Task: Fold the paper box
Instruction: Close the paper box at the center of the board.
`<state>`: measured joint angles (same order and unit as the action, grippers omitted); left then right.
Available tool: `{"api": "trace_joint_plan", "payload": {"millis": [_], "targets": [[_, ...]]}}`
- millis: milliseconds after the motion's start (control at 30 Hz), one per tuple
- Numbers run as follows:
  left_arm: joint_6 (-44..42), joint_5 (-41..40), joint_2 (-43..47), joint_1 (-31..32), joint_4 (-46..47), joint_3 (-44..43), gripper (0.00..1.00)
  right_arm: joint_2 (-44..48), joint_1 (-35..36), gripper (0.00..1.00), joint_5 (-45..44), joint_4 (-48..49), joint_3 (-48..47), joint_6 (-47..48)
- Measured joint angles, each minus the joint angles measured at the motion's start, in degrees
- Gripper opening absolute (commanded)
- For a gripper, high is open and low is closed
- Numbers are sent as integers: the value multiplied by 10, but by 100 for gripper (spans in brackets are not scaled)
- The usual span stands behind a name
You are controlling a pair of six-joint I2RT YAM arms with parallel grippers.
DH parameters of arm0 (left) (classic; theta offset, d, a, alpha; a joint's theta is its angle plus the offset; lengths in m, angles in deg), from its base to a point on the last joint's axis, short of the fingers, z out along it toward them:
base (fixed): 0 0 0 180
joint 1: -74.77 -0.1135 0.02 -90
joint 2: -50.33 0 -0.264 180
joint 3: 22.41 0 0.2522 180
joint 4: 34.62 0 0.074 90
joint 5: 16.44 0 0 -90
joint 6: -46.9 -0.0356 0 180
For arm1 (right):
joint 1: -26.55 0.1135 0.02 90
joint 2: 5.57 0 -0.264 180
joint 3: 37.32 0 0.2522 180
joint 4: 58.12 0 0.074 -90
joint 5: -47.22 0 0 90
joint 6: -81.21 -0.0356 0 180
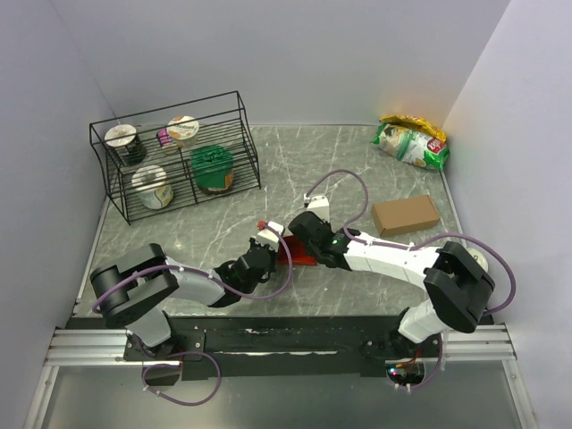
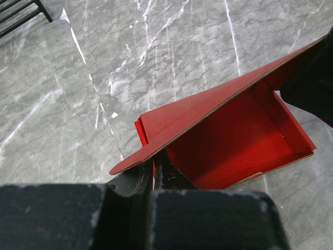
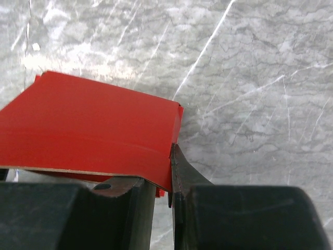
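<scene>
With left gripper (image 2: 154, 176) clamped on paper box (image 2: 234, 140) wall, lower centre, pinched flap edge in right gripper (image 3: 166, 174), likely bracing fold.

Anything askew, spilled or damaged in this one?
Nothing spilled or damaged. The paper box, pinched by the left gripper and the right gripper, is half-formed, one flap slanting up over its open tray: normal mid-fold.
</scene>
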<state>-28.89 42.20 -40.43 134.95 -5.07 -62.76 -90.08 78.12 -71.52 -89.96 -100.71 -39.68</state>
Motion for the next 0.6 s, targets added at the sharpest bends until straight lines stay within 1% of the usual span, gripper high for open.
{"api": "trace_joint_plan", "payload": {"millis": [600], "targets": [[0,-5,-2,-5,2,2,1,-14,0,0,2,1,-10,-36]]}}
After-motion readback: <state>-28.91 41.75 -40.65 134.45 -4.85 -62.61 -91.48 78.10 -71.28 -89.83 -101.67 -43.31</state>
